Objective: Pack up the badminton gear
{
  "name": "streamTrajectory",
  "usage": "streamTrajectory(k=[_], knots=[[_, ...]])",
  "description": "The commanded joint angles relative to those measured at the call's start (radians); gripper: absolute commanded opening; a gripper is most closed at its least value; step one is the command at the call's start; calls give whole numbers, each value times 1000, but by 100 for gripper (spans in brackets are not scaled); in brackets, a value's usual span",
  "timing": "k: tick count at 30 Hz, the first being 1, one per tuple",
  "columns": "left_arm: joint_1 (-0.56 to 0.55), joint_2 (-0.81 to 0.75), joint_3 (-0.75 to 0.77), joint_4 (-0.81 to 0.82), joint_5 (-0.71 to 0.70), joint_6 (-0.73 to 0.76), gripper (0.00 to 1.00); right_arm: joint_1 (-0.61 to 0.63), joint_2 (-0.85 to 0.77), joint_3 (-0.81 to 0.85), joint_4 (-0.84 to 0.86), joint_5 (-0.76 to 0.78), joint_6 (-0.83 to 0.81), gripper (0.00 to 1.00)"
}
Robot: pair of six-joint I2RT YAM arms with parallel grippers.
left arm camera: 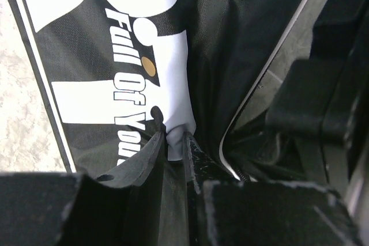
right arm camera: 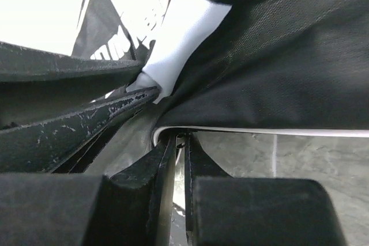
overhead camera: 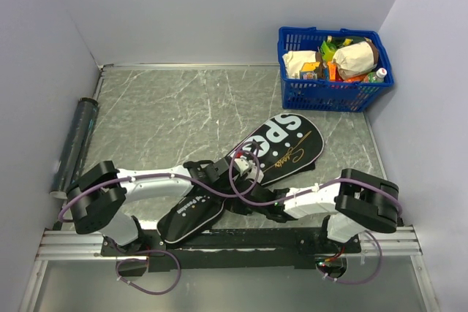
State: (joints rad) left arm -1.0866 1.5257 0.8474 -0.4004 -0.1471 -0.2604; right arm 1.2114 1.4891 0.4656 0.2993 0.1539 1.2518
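The black racket bag (overhead camera: 292, 147) with large white letters lies slanted across the middle of the table, its narrow end toward the arm bases. My left gripper (overhead camera: 252, 169) is at the bag's middle, shut on a white fold of its fabric (left arm camera: 176, 133). My right gripper (overhead camera: 265, 199) sits just nearer, its jaws almost together on the bag's white-piped edge (right arm camera: 180, 140). The left fingers (right arm camera: 86, 119) show in the right wrist view, pinching the same white fold. The long dark tube (overhead camera: 75, 144) lies along the left wall, away from both grippers.
A blue plastic basket (overhead camera: 329, 96) full of groceries stands in the far right corner. Grey walls close in the left, back and right sides. The marbled table (overhead camera: 175, 107) stretches between the tube and the bag.
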Motion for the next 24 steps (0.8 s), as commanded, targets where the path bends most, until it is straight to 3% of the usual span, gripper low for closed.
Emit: streamTrajectory(k=[1,9,16,24], knots=[[-18,22,5,155,87,-33,22,149,8,48,220,-348,12,0],[4,-182,108,3,-117,-77,36,88,-174,36,-103,-58,27,0],[11,-301,128,-159,-207,-123,40,-35,-325,47,-288,160,44,0],[37,-354,102,-230,-221,-157,43,-210,-259,133,-371,266,-6,0]])
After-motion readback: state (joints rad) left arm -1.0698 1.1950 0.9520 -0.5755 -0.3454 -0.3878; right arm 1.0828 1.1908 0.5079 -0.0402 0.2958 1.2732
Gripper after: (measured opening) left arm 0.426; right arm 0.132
